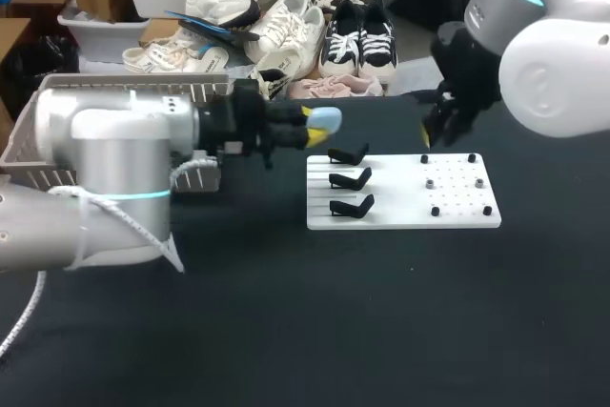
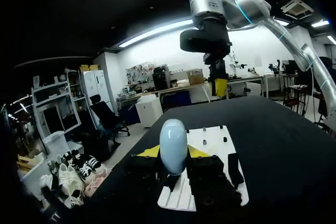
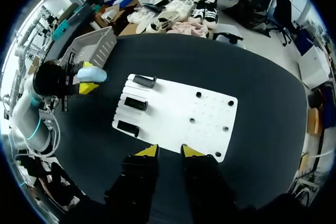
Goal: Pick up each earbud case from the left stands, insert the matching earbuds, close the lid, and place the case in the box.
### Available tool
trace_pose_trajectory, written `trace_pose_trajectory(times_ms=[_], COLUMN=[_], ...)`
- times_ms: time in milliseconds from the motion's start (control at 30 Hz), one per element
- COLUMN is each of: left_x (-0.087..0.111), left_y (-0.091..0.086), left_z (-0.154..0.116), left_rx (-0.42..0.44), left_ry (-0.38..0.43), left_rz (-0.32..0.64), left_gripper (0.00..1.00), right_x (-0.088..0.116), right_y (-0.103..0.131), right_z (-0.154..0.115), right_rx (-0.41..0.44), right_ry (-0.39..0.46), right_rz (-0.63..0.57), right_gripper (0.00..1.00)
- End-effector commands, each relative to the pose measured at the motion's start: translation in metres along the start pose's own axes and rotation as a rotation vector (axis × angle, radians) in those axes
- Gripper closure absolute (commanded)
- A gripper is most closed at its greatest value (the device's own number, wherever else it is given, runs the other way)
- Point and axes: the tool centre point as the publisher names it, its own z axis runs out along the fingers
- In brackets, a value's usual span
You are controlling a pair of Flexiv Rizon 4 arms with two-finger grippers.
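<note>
We are clamping our left pincer [image 2: 173,152] on the pale-blue egg-shaped earbud case [image 1: 325,121], nine o'clock of three bare black stands [image 1: 349,179]; right pincer [image 3: 169,151] is hanging slightly apart. Only boxing seems left.

The pale-blue earbud case [image 2: 173,146] looks like smooth plastic with a soft sheen. The white board [image 1: 398,209] is matt, as is the black worktop [image 1: 381,331].

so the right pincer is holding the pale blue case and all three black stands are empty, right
Not quite: the left pincer is shut on the pale blue case, as the left wrist view shows between its yellow tips. The right pincer is only slightly open and holds nothing. All three black stands are empty.
</note>
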Motion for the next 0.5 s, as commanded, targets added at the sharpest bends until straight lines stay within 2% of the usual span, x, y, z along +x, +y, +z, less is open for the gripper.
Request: trace_pose_trajectory(times_ms=[33,233,300,500], left_x=[0.001,0.013,0.022,0.056], left_y=[0.015,0.053,0.067,0.095], left_z=[-0.054,-0.096,-0.111,-0.146], left_rx=[-0.086,-0.167,-0.188,-0.264], left_ry=[0.048,0.121,0.145,0.179], left_rz=[0.012,0.038,0.033,-0.015], left_gripper=[1.00,1.00,1.00,1.00], right_x=[0.011,0.013,0.013,0.013], right_y=[0.000,0.002,0.004,0.010], right_z=[-0.004,-0.007,-0.009,-0.011], right_rx=[0.019,0.010,0.016,0.037], right_ry=[-0.024,-0.027,-0.026,-0.009], right_rz=[0.027,0.077,0.092,0.126], right_gripper=[0.76,0.76,0.76,0.76])
